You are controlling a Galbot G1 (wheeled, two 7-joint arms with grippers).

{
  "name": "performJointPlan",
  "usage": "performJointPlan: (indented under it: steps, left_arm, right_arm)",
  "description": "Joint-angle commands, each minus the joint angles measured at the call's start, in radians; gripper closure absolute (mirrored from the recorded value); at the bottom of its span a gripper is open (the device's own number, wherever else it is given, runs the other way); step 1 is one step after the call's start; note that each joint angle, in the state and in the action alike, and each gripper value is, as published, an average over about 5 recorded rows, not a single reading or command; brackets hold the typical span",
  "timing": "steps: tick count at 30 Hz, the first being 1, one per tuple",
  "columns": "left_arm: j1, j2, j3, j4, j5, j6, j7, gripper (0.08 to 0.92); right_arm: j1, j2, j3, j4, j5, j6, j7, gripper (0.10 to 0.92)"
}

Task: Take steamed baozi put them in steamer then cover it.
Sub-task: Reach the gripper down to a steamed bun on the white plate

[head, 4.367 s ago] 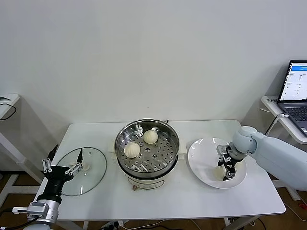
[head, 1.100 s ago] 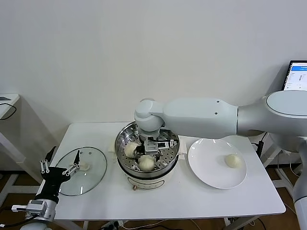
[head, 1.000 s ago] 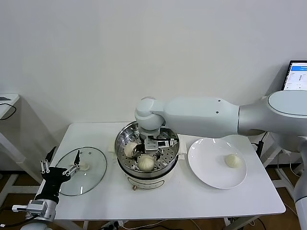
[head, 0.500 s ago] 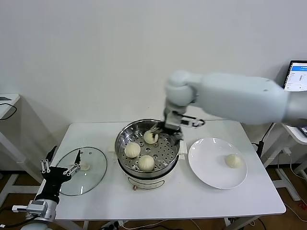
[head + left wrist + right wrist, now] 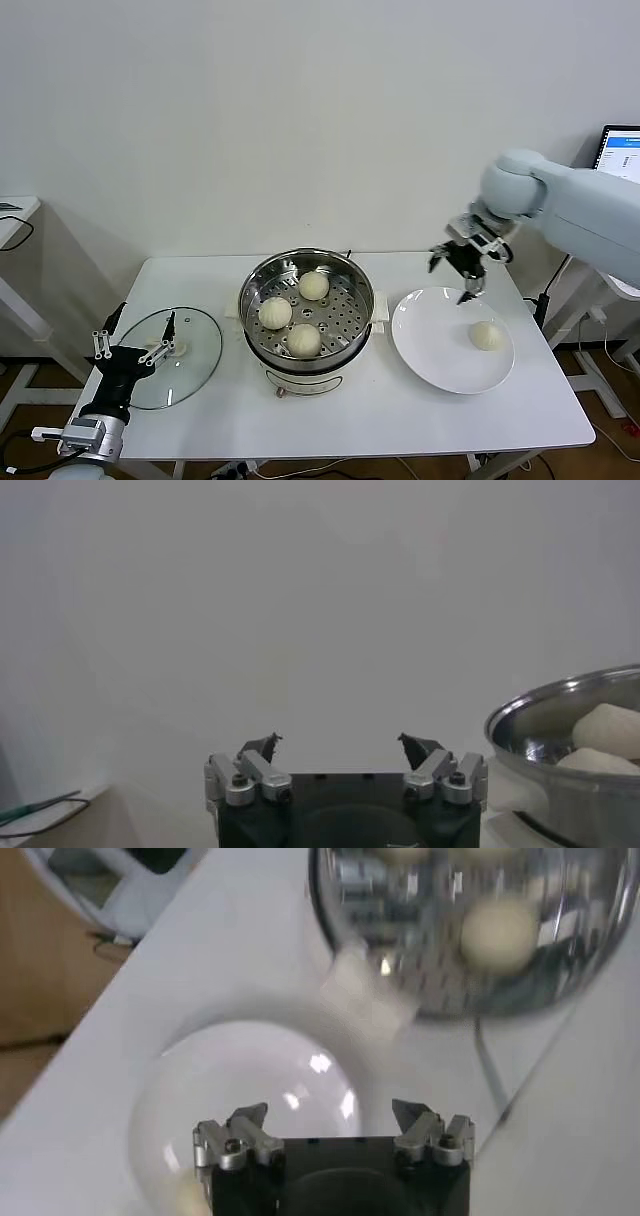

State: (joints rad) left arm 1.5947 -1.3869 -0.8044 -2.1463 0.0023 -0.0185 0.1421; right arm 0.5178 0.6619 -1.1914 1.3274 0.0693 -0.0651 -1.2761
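3 baozi (image 5: 290,313) in steamer (image 5: 262,276) | 1 below right gripper (image 5: 457,270), jaws open

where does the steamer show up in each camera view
Head view: the steamer stands mid-table, holding three baozi, between the glass lid and the white plate.
Left wrist view: only its shiny rim shows at the picture's edge, with buns inside, beyond the open left claw.
Right wrist view: it sits across the frame from the open right claw, beyond the plate.
Shared landmark: the steamer's shiny rim.
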Motion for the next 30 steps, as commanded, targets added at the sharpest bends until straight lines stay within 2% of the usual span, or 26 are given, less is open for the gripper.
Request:
performJointPlan:
  steps: [1,10,30]
  left_arm:
    - [0.002,0.000,0.005,-0.003,0.001,0.001,-0.001,0.177]
    - [0.002,-0.002,0.012,-0.007,0.005,0.002,-0.006,0.177]
    - [0.002,-0.005,0.019,0.005,0.011,0.000,-0.007,0.177]
  right_arm:
    - [-0.273,-0.094,0.221,-0.164,-0.140,-0.096,0.004,0.203]
    - [-0.463,-0.045,0.369,-0.231,-0.223,-0.069,0.035,0.203]
    - [-0.573,0.048,0.498,-0.332,-0.300,-0.038,0.115,0.203]
